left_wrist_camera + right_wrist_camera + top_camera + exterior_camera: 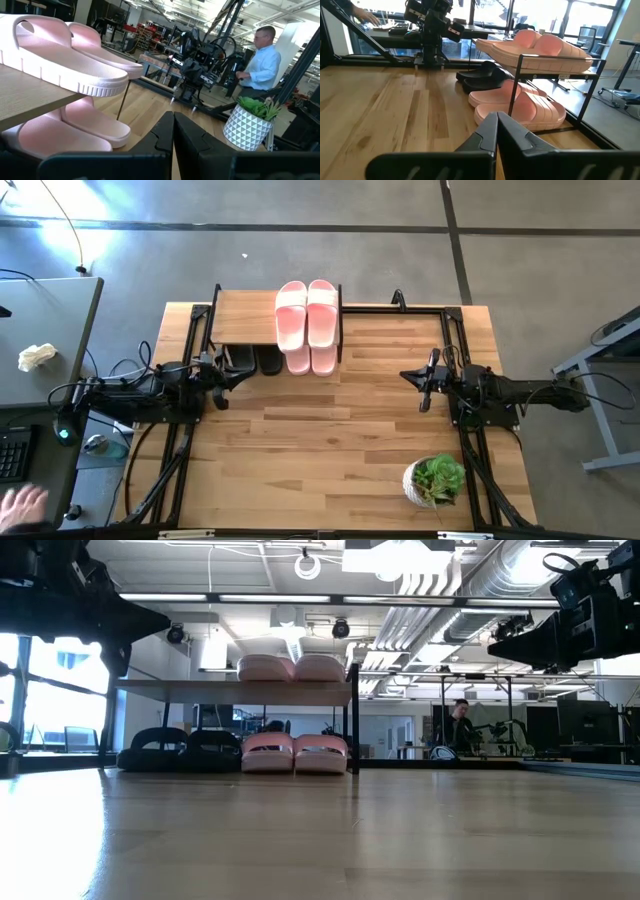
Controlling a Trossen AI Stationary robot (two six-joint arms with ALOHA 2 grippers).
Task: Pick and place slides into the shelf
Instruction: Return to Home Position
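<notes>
The left gripper fills the foreground of its own wrist view, its two dark fingers pressed together with nothing between them. The right gripper looks the same in its view: closed and empty. From above, the left one sits by the worktop's left edge, near the shelf's left legs. The right one waits by the right edge, well apart from the shelf.

The shelf stands against the worktop's far edge, left of the middle. The upper pink pair lies side by side at the right end of its top board. The lower pink pair sits directly underneath, and the black pair is beside it under the board's left part. All six slides look placed, so nothing seems left to lift.

The slides appear to be light moulded foam, soft enough to give under a pinch and springy rather than fragile. The ribbed footbed should offer some grip. The wide strap looks like the best hold, pinched across its arch. A sole edge would likely squash and tilt.
</notes>
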